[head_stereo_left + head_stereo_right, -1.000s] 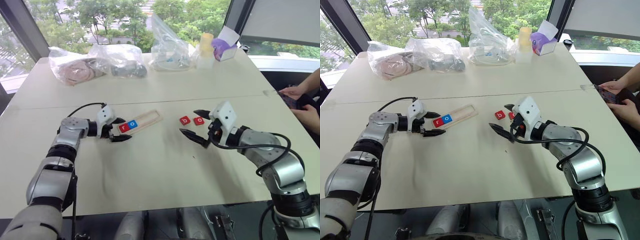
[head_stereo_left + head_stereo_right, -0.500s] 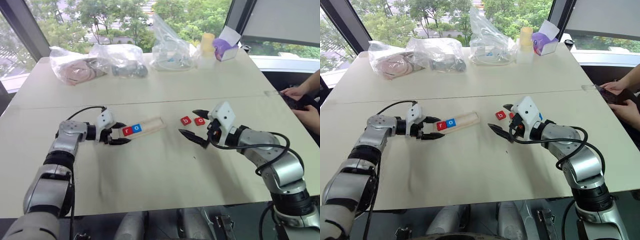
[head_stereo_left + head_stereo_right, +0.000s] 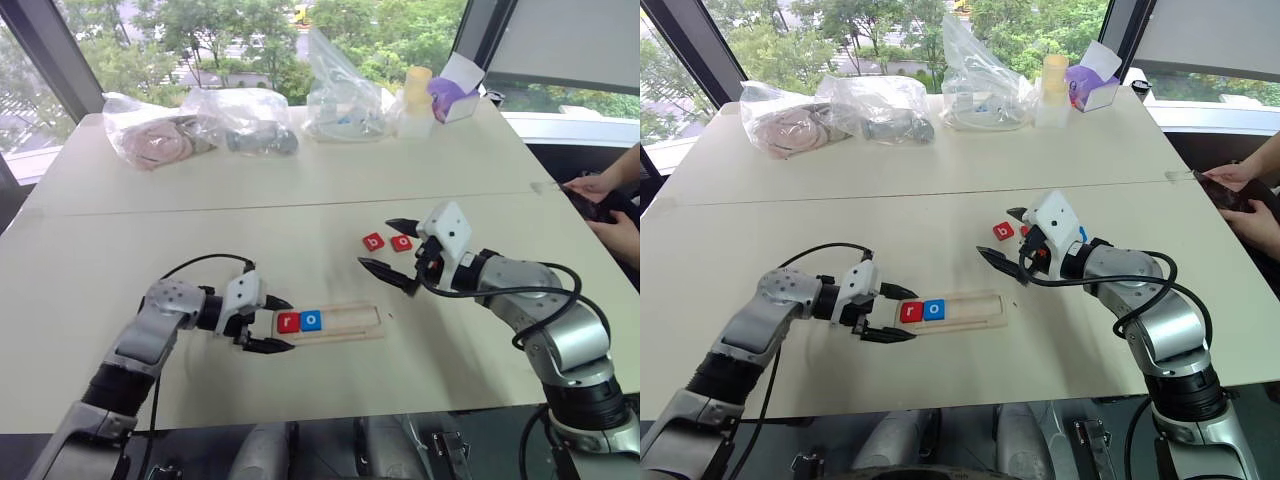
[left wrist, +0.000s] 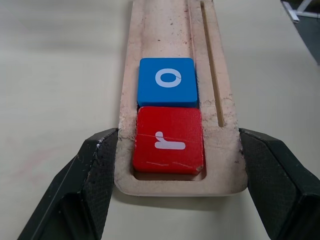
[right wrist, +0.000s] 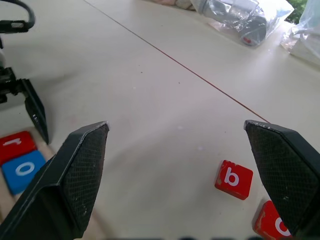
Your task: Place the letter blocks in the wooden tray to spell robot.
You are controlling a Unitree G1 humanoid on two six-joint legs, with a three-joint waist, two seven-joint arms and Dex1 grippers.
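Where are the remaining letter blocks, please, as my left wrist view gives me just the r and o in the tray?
Observer: A red b block and a red o block lie side by side on the table, apart from the wooden tray and farther from the robot.
Operator: Is the right gripper near them?
Observer: Yes, the right gripper hovers just above them, open and holding nothing.
Operator: Is anything else close by on that side?
Observer: A person's hand is at the table's right edge, well away from the blocks.
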